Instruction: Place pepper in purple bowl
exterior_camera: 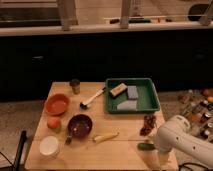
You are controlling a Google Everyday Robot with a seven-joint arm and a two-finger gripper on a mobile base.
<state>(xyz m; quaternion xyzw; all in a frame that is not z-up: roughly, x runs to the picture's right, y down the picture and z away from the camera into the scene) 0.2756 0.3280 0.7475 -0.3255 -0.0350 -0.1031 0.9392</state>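
The dark-green pepper (146,146) lies on the wooden table (120,152) near its front right corner. Its right end is hidden behind my white arm (182,142). My gripper (156,148) is down at the pepper's right end, mostly hidden by the arm. The purple bowl (80,125) stands on the left half of the table, well to the left of the pepper, with a spoon resting in it.
An orange bowl (57,103), an orange fruit (53,122) and a white bowl (49,146) stand at the left. A yellow banana-shaped item (106,136) lies between bowl and pepper. A dark red cluster (148,124), a green tray (132,95), a brush (93,98) and a cup (75,86) are also there.
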